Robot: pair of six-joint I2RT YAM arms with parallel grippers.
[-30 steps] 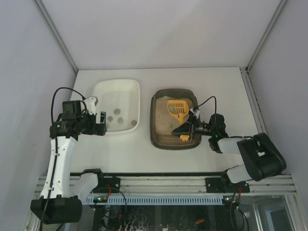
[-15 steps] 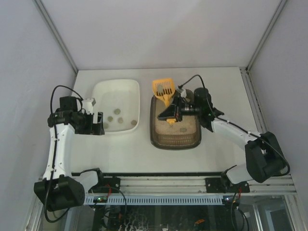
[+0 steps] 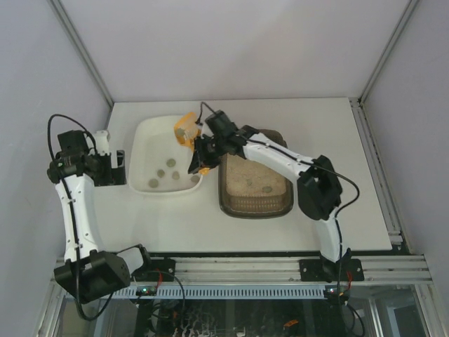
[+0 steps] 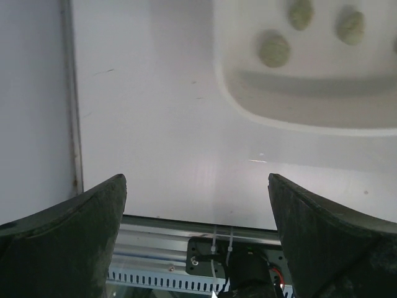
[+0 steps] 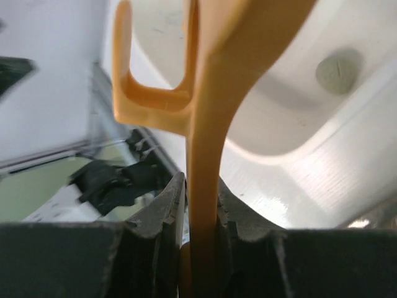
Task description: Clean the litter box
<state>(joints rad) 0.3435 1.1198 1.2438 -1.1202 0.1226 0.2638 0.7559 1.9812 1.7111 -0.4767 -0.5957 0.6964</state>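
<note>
The dark litter box (image 3: 255, 203) with pale litter sits right of centre; two clumps lie on its litter. The white tray (image 3: 156, 133) to its left holds several grey-green clumps (image 3: 162, 173). My right gripper (image 3: 201, 157) is shut on the handle of the yellow scoop (image 3: 186, 130), holding it over the tray's right rim; the handle runs up between the jaws in the right wrist view (image 5: 208, 205). My left gripper (image 3: 119, 168) is open and empty, left of the tray; its fingers (image 4: 74, 230) frame bare table and the tray's corner (image 4: 298, 118).
The table's left wall edge (image 4: 71, 112) runs close beside the left gripper. The front rail with a cable mount (image 4: 242, 261) lies below it. The right arm (image 3: 280, 158) stretches across the litter box's far rim.
My right gripper swung the scoop left from above the litter box's far end to over the white tray. My left gripper drew back left, away from the tray.
</note>
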